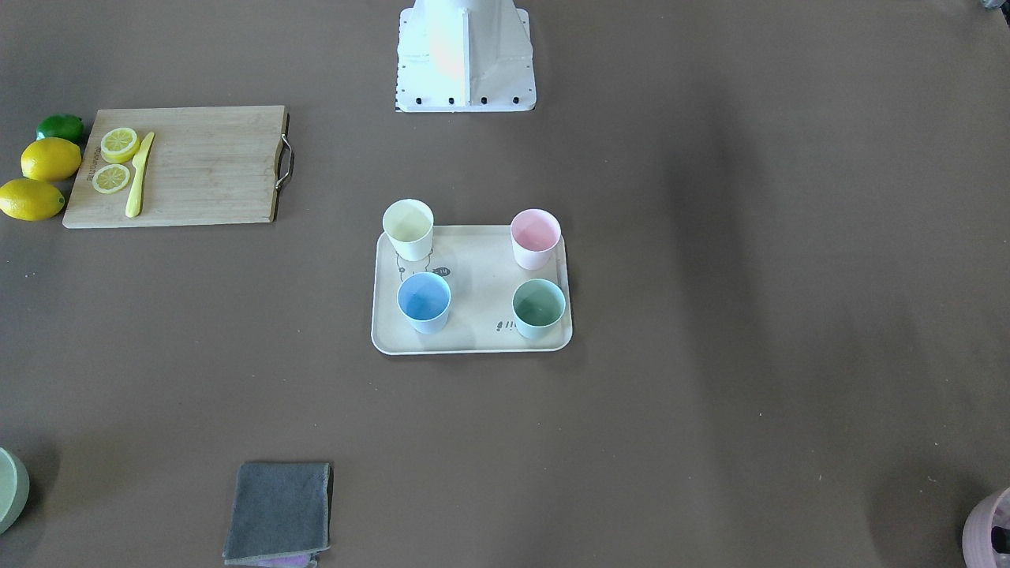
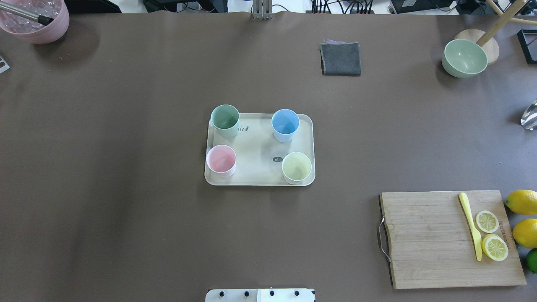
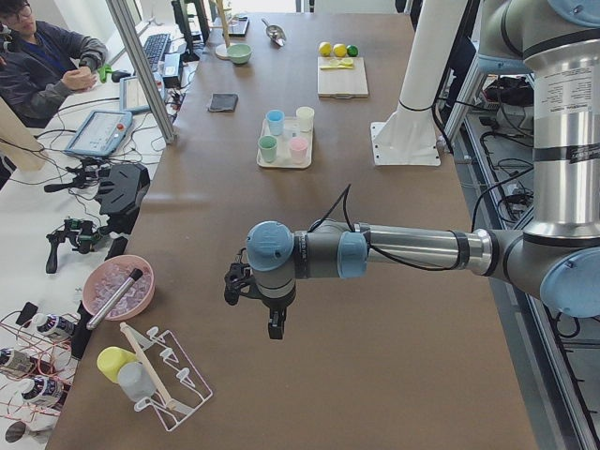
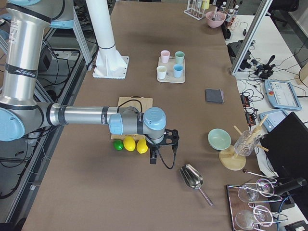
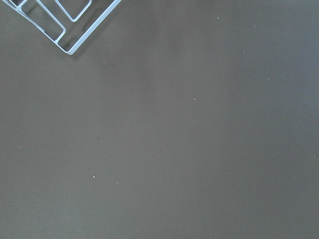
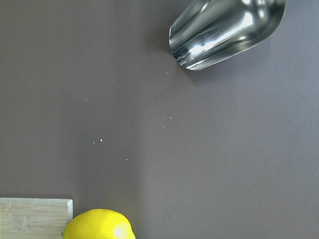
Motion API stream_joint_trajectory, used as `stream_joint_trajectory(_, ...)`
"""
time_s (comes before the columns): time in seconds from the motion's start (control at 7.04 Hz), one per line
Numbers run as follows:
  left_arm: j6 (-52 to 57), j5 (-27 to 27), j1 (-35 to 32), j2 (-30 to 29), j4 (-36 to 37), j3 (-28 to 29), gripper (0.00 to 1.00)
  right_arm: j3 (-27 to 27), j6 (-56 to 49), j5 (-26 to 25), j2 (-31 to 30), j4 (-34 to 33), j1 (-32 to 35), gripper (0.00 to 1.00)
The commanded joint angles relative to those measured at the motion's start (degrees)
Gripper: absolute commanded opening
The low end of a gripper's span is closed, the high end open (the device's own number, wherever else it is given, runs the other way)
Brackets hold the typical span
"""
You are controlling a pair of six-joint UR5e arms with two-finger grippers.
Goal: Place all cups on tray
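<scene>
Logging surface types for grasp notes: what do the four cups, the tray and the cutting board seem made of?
The green cup, blue cup, pink cup and yellow cup: probably plastic or a fibre composite, matte, with no glare. Tray: seemingly similar, matte cream, printed drawing. Cutting board: wood or bamboo, strip grain showing.

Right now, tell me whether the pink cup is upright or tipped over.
Upright: the pink cup stands on the tray, its round open mouth facing up.
</scene>
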Motion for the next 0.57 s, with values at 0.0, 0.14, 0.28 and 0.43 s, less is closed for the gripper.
stream_joint_trajectory(0.0, -0.08, 0.03, 0.02, 0.12, -1.77, 0.09, 0.98, 0.15, -0.1, -1.8, -0.8, -0.32, 7.4, 1.0)
stream_joint_trajectory(0.14, 0.01, 0.12, 0.02, 0.03, -1.78, 0.18, 0.98, 0.41, -0.1, -4.51, -0.98, -0.32, 7.25, 1.0)
stream_joint_trajectory(0.28, 0.01, 0.12, -0.06, 0.12, -1.78, 0.18, 0.98, 0.32, -0.1, -4.1, -1.16, -0.15, 6.9, 1.0)
stream_joint_trajectory(0.43, 0.01, 0.12, -0.06, 0.12, -1.78, 0.18, 0.98, 0.24, -0.01, -3.66, -1.33, -0.06, 6.9, 1.0)
